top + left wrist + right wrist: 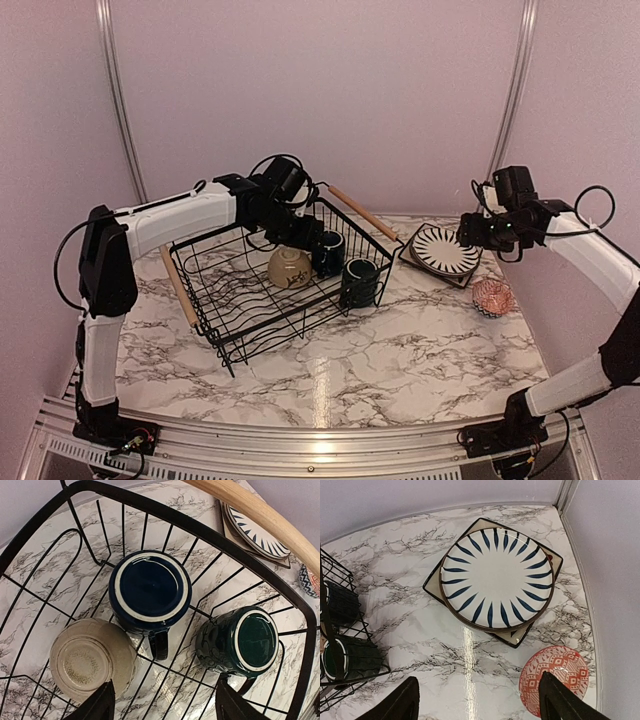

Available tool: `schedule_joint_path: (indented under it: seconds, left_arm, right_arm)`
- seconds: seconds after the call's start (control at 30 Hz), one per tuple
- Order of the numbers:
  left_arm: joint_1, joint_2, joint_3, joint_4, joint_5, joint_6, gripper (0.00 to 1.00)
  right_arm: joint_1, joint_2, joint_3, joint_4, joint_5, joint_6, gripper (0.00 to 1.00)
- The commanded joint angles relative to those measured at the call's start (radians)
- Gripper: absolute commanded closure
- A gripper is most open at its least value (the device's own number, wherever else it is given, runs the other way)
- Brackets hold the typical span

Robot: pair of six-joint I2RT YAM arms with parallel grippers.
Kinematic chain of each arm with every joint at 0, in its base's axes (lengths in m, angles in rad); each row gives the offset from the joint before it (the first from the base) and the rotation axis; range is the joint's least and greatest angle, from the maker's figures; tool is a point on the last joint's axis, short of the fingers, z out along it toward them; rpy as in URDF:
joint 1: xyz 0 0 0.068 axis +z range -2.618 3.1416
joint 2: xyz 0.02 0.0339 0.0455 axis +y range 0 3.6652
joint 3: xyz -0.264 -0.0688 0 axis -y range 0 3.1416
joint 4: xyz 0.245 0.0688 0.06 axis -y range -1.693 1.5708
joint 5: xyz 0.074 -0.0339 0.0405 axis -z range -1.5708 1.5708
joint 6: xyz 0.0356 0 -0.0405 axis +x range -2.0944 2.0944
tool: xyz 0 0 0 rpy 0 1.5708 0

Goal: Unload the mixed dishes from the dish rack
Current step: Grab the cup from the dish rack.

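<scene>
The dish rack (245,300) stands left of the table's middle. It holds an upturned cream bowl (288,268) and two upturned dark mugs (328,253) (360,282). My left gripper (290,228) hovers above them. In the left wrist view it (165,707) is open over the rack floor, with the bowl (90,657) by its left finger and one mug (250,642) by its right. The other mug (150,587) lies ahead. My right gripper (477,702) is open above bare marble, near the striped plate (497,577) that lies on a square plate (510,636).
A red patterned bowl (555,677) sits on the table beside my right finger, near the right wall (615,580). The rack's wooden handle (250,507) runs between the mugs and the plate stack (445,250). The rack's corner (340,630) shows at the right wrist view's left edge.
</scene>
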Motion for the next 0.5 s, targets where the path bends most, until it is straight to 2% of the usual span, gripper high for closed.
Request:
schedule_joint_path:
  seconds: [0.0, 0.27, 0.47]
  left_arm:
    - [0.002, 0.082, 0.063, 0.013, 0.085, -0.026, 0.31]
    - [0.0, 0.171, 0.109, 0.016, 0.027, -0.024, 0.38]
    - [-0.001, 0.213, 0.132, 0.039, 0.022, -0.009, 0.4]
  right_arm:
    - [0.008, -0.025, 0.033, 0.023, -0.031, 0.013, 0.21]
    - [0.008, -0.033, 0.051, 0.035, -0.062, 0.022, 0.21]
    - [0.008, -0.026, 0.05, 0.046, -0.084, 0.027, 0.21]
